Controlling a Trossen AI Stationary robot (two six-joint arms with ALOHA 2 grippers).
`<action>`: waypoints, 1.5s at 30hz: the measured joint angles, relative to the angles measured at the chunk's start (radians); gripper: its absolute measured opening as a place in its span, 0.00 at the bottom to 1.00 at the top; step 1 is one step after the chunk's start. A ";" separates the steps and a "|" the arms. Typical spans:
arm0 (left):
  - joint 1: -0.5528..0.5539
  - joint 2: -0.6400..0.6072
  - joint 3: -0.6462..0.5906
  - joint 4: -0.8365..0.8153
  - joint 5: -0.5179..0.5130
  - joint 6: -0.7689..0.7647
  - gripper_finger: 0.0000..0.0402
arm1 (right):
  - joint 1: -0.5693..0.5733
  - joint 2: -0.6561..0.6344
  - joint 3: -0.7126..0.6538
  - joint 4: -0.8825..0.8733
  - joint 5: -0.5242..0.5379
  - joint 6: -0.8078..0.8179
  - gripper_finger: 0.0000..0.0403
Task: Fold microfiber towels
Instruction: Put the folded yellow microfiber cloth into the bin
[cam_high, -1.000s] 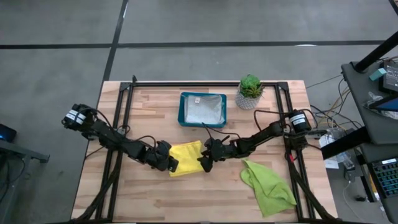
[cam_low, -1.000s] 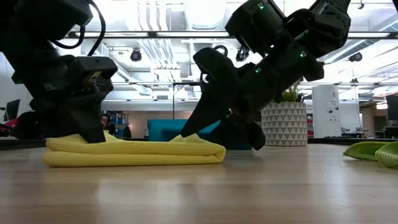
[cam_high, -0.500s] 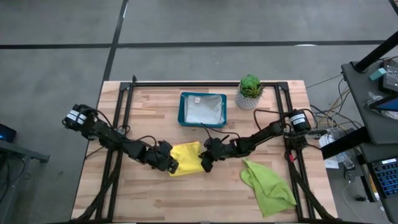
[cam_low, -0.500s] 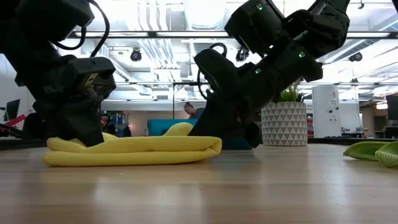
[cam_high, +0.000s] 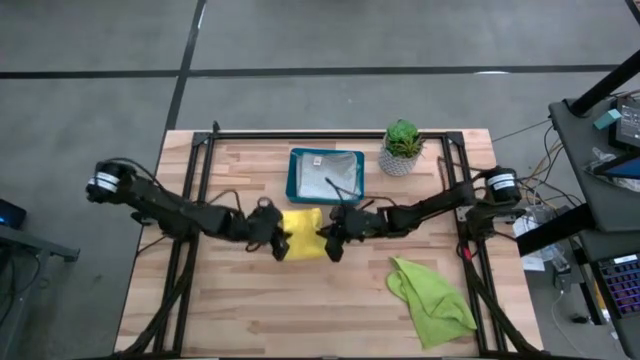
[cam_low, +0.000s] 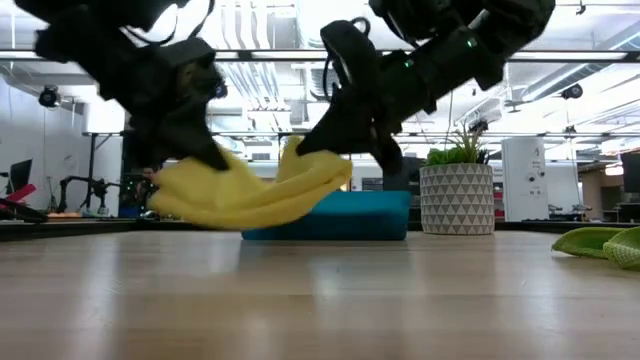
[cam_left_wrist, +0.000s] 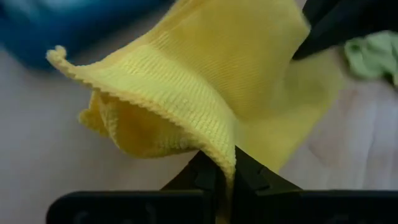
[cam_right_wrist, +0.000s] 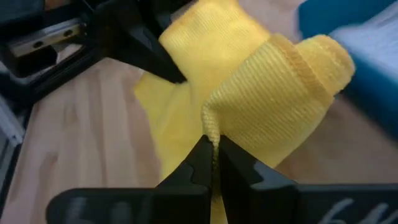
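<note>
Pincers at both ends carry the load: the left pincer (cam_high: 283, 243) is clamped on the near-left edge of the yellow towel (cam_high: 305, 235), and its wrist view shows the hem (cam_left_wrist: 186, 118) pinched flat between the closed fingers, the folded cloth drooping away beyond them. Between the two pincers the yellow towel hangs clear of the counter (cam_high: 250, 310) in a sagging sling, just in front of the teal tray (cam_high: 326, 176), which holds a pale cloth. The right pincer (cam_high: 332, 243) is likewise clamped on the opposite edge, the fabric bunched into a soft roll (cam_right_wrist: 280, 99) just past its fingertips. Farther to that pincer's right and nearer the front edge lies the lime green towel (cam_high: 432, 296), crumpled and untouched; the potted plant (cam_high: 402, 146) stands beyond it beside the tray. This cloth looks light, limp and grippy rather than slippery, so it will not hold a crease by itself and will slump wherever it is unsupported. Holding it near the middle of two opposite edges, as here, seems the sound choice, with both layers kept in the grip so the fold does not peel open.
</note>
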 joint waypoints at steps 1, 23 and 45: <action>0.027 -0.022 0.002 0.000 -0.001 0.045 0.00 | -0.012 -0.019 0.000 -0.015 0.001 -0.016 0.02; 0.583 0.131 0.208 0.096 0.149 0.631 0.00 | -0.372 -0.200 0.000 -0.235 0.079 -0.205 0.02; 0.613 0.314 0.315 0.020 0.125 0.650 0.07 | -0.400 -0.192 0.000 -0.366 0.123 -0.197 0.18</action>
